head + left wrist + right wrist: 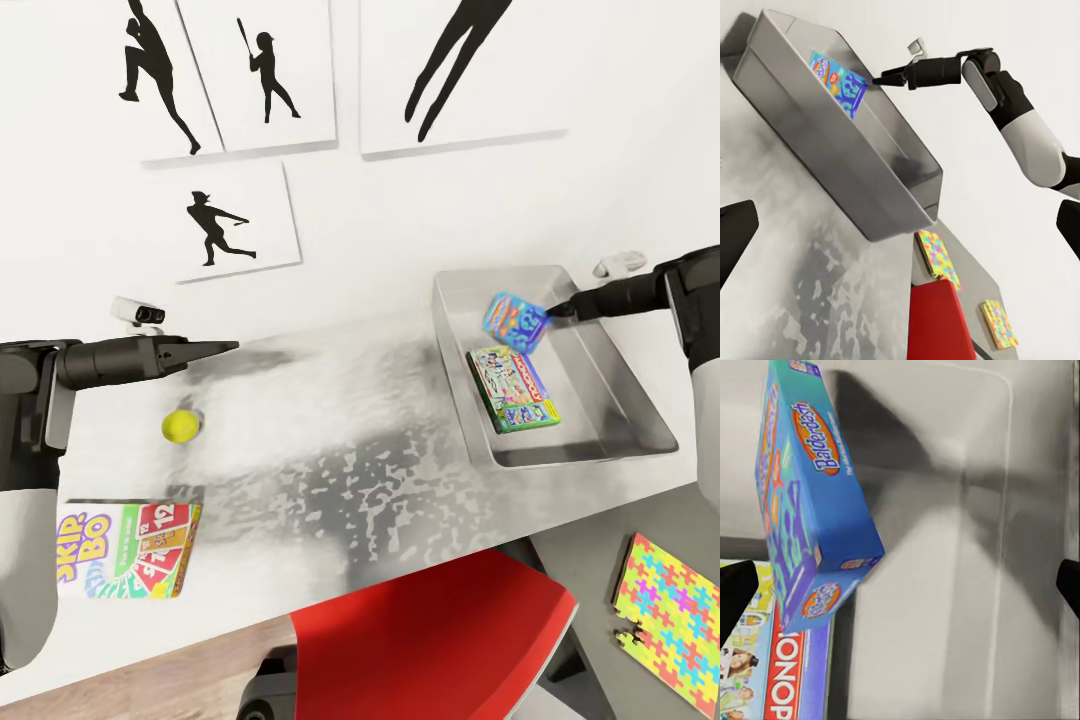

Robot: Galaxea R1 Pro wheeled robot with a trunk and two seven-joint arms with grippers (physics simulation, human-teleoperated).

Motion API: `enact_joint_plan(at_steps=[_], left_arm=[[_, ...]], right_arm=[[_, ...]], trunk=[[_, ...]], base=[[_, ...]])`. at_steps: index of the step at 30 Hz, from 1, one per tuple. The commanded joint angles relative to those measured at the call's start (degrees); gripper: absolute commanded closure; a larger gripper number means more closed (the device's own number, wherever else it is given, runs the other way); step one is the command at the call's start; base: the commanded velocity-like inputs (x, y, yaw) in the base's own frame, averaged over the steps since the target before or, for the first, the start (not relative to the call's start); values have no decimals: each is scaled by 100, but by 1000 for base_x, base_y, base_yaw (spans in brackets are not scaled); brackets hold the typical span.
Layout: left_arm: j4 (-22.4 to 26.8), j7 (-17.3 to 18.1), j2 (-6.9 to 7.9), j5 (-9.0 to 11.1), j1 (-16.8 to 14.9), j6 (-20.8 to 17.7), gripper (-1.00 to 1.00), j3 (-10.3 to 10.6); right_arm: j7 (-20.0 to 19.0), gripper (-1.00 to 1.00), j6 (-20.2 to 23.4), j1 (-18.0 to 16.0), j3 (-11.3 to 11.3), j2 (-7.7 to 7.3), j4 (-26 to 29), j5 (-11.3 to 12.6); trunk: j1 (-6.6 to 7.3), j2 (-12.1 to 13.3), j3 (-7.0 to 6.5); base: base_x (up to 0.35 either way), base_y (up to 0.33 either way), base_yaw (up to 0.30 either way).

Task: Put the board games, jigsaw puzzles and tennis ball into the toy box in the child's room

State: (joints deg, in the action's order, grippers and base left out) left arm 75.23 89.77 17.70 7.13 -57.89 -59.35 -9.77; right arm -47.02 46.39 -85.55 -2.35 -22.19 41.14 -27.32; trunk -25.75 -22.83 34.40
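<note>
Two games were at the toy box [640, 400], and the ball came next by our reckoning.

The right gripper [562, 308] hung over the bin with its fingers spread wide, and the blue board game [515, 320], lettered "Balderdash", tipped on edge just left of it, released above the green-edged game [512, 388] reading "ONOPO". The tennis ball [181, 426] sat on the table [350, 450] just nearward of the left gripper [225, 347], also open and empty, clearly the nearer arm. Nearer still lay the SKIP-BO box [128, 550], long axis left to right.
</note>
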Motion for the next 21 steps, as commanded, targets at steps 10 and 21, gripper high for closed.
enact_joint_plan(at_steps=[10, 21], left_arm=[[0, 23, 13, -1, -3, -61, -100, 2], [0, 23, 14, -8, -3, -65, -100, 2]], right_arm=[[-149, -100, 42, -14, -63, 5, 23, -29], [-521, -100, 98, -25, -149, 2, 25, -28]], trunk=[[-3, -9, 8], [-3, -9, 8]], base=[[0, 0, 0], [-4, 0, 0]])
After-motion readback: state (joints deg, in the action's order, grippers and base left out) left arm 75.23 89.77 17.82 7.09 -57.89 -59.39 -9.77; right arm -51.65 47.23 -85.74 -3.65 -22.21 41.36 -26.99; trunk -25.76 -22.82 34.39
